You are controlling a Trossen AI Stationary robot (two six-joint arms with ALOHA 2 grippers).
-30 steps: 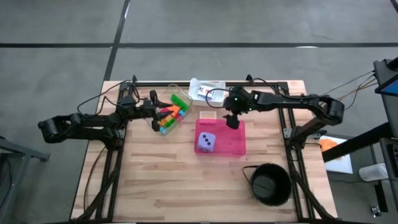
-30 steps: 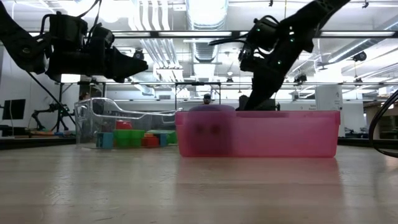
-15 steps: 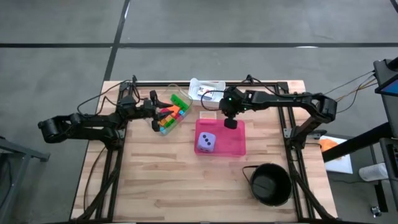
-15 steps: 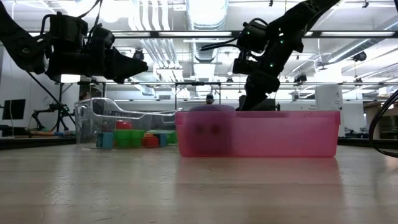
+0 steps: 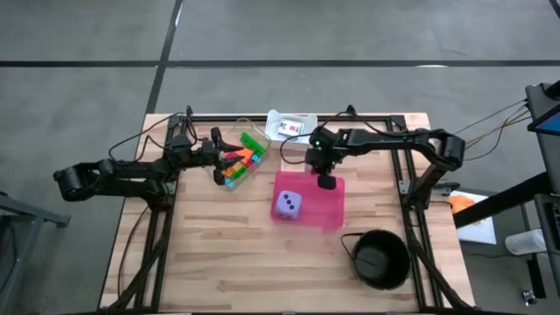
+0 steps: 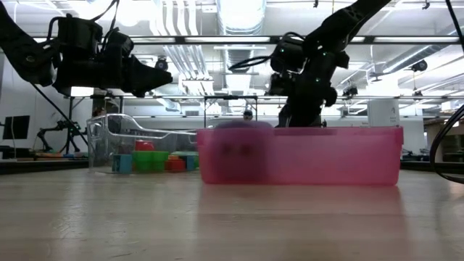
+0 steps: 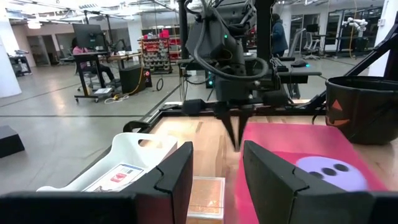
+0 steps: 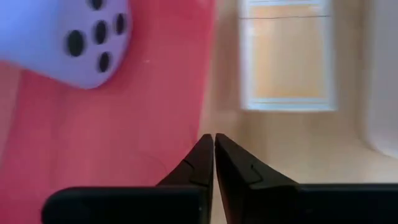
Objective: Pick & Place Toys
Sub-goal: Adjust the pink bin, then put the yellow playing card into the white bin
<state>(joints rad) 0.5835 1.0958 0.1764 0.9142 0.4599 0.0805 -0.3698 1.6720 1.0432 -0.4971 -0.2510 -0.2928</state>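
The lilac die (image 5: 290, 205) lies inside a pink bin (image 5: 325, 210) at the table's middle. My right gripper (image 5: 325, 182) is shut at that bin's far wall and slants down from the right side. Coloured bricks (image 5: 241, 162) lie in a clear container (image 5: 251, 142) on the table at the far left. My left gripper (image 5: 218, 163) stands open and level, raised at that container's left end, with nothing between its fingers (image 7: 180, 168). My right gripper pinches the pink bin's far wall (image 8: 198, 134) at its rim, one finger on the inner side and one on the outer side. The fingers come from above, slanting down from the right. The bin rests on the table, with the die in it.
A black round bowl (image 5: 381, 260) stands at the near right. A white tray (image 5: 289, 125) sits at the far edge, and a small clear box (image 8: 286, 62) lies just beyond the bin's far wall. Bare wood shows along the near left of the table.
My right gripper has gone down and toward the near edge, tipping steeper. The pink bin has slid toward the near edge with it and turned a little, carrying the die along.
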